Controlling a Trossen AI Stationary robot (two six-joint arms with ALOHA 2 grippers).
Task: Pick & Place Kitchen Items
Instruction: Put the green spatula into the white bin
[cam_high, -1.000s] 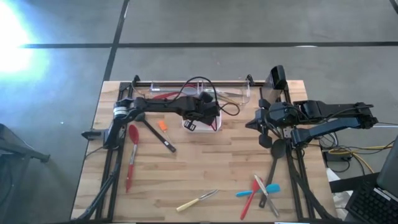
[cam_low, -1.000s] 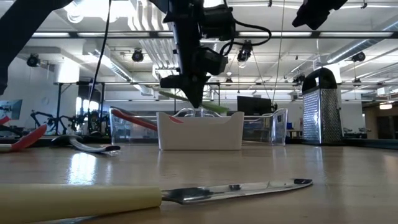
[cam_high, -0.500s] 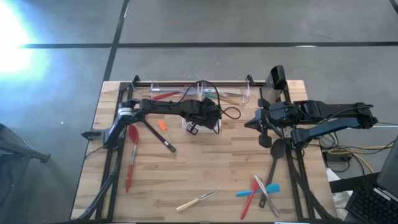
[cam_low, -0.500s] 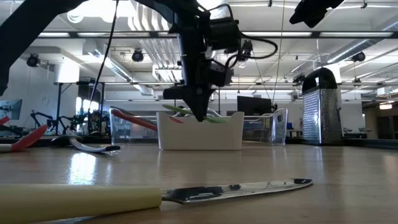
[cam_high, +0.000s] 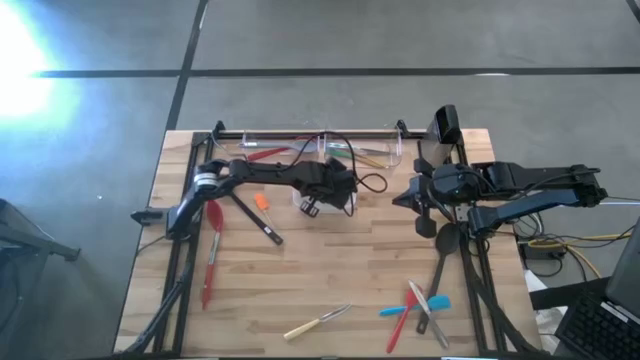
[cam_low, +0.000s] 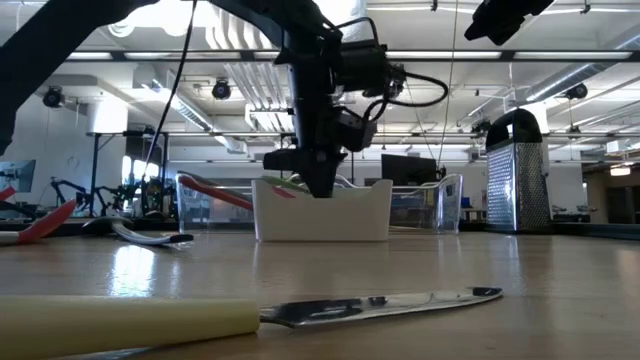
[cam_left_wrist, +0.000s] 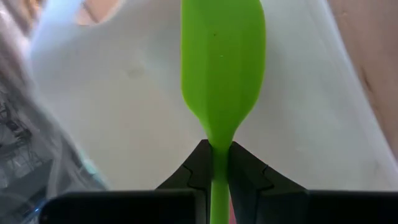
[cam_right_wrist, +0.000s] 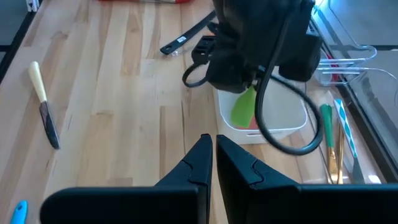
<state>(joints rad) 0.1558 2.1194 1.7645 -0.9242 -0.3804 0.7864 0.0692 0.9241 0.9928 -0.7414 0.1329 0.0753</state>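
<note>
Directly ahead of the left gripper (cam_left_wrist: 217, 163) the green spatula (cam_left_wrist: 221, 68) is held — jaws clenched on its thin neck, broad blade sticking out crosswise to the gripper's own line. Below and beyond the blade lies the white dish (cam_left_wrist: 118, 106), and the spatula's long axis lies across that container rather than pointed down into it. From the right wrist view the blade (cam_right_wrist: 245, 107) is seen already inside the dish rim (cam_right_wrist: 261, 135), something red lying beneath it. Release is judged to be the coming move; the blade tip is nearer the dish floor than the handle. The right gripper (cam_right_wrist: 210, 158) is parked well apart, fingers closed together on nothing — not needed here.
</note>
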